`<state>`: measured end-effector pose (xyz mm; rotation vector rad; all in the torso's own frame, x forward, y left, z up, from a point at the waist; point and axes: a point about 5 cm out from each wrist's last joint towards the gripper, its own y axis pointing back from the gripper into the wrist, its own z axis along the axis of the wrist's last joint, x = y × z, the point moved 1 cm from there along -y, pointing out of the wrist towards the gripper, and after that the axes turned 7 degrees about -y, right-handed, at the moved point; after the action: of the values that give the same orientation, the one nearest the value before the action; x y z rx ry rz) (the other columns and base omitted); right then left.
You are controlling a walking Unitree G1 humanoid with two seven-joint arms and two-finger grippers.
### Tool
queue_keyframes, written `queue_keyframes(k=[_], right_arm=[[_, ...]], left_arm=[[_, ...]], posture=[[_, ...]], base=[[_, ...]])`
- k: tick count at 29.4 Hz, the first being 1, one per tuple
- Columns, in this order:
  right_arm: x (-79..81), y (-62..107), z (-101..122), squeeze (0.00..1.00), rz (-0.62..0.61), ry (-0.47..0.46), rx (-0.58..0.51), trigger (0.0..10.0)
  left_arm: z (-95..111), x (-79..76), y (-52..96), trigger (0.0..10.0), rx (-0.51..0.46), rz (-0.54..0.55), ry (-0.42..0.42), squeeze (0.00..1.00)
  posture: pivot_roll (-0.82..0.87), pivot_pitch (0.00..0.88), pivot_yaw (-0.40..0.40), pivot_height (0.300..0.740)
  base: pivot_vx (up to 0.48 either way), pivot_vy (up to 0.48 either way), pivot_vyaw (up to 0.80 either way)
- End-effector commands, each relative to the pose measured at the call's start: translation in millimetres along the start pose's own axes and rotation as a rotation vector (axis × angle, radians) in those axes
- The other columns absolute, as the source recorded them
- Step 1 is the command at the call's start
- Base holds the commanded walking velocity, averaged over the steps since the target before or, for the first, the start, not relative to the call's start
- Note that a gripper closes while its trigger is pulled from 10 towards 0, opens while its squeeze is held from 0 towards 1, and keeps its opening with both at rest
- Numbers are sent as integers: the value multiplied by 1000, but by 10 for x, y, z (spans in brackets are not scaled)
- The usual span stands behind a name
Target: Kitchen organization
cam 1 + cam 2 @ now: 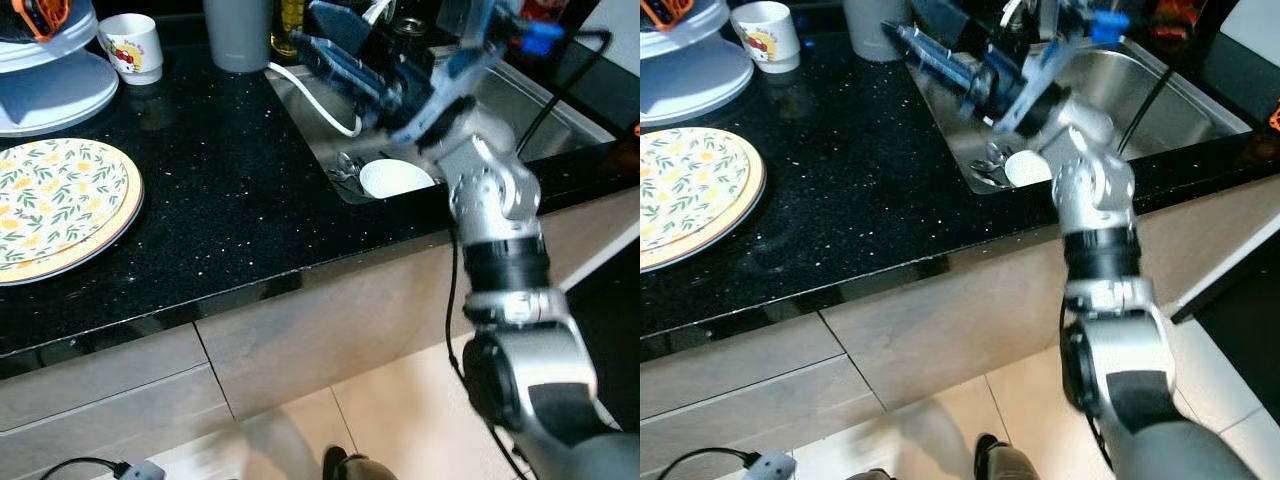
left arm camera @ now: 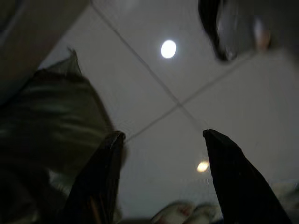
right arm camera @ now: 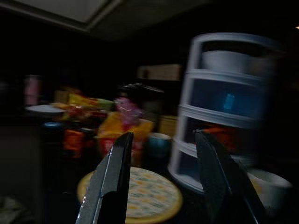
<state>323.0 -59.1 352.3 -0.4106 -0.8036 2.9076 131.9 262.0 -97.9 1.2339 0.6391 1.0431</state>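
Observation:
Two stacked floral plates [image 1: 55, 200] lie at the left of the black counter [image 1: 240, 200]. A small white dish [image 1: 393, 178] and some spoons [image 1: 343, 168] rest in the steel sink [image 1: 560, 105]. My right gripper [image 1: 303, 25] hangs blurred above the sink's left rim, open and holding nothing, its fingers reaching toward the back left. In the right wrist view the open right gripper [image 3: 163, 134] faces the floral plates [image 3: 140, 193] and a white tiered rack [image 3: 224, 107]. My left gripper [image 2: 163, 134] hangs open over the tiled floor.
A white tiered rack [image 1: 50, 70] and a white cup with a cartoon print [image 1: 132, 45] stand at the back left. A grey container [image 1: 238, 35] stands by the sink's corner. A white cable [image 1: 320, 100] runs over the sink rim. The counter's front edge drops to beige cabinets [image 1: 300, 340].

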Motion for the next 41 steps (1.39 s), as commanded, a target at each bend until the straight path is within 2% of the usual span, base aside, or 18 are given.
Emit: queue_keyframes(k=[1, 2, 4, 7, 12, 16, 22, 25, 30, 41], right_arm=[[91, -60, -16, 0, 45, -1, -1, 10000], [128, -97, -75, 0, 36, -2, 2, 10000], [162, -190, -335, 0, -32, -34, 39, 10000], [219, -234, -606, 0, -101, -67, 95, 10000], [260, -222, -1007, 0, -243, -82, 211, 10000], [270, -196, -1073, 0, -277, -67, 248, 10000], [274, -165, -1139, 0, -293, 49, 346, 10000], [282, -166, -1161, 0, -290, 71, 363, 10000], [312, -184, -1244, 0, -252, 170, 448, 10000], [297, -249, -1232, 0, -223, 251, 485, 10000]], left_arm=[[-51, -62, -13, 10000, 9, -8, 55, 0], [-23, -85, -22, 10000, -2, -11, 87, 0], [32, -183, -52, 10000, -18, -26, 119, 0], [66, -292, -80, 10000, -20, -42, 112, 0], [106, -438, -112, 10000, -23, -64, 86, 0], [125, -464, -118, 10000, -27, -66, 66, 0], [70, -480, -117, 10000, 0, -66, -31, 0], [51, -482, -116, 10000, 5, -65, -37, 0], [64, -519, -123, 10000, 4, -72, -48, 0], [54, -626, -138, 10000, 4, -83, -63, 0]], posture=[[93, 76, -11, 740], [94, 74, -9, 740], [94, 68, -12, 740], [95, 65, -14, 740], [101, 55, -16, 740], [101, 52, -13, 740], [95, 52, -10, 740], [96, 51, -11, 740], [101, 53, -17, 740], [100, 55, -28, 740]], base=[[0, 0, 0], [0, 0, 0], [0, 0, 0], [0, 0, 0], [0, 0, 725], [0, 0, 725], [0, 0, 725], [0, 0, 725], [0, 0, 725], [0, 0, 726]])
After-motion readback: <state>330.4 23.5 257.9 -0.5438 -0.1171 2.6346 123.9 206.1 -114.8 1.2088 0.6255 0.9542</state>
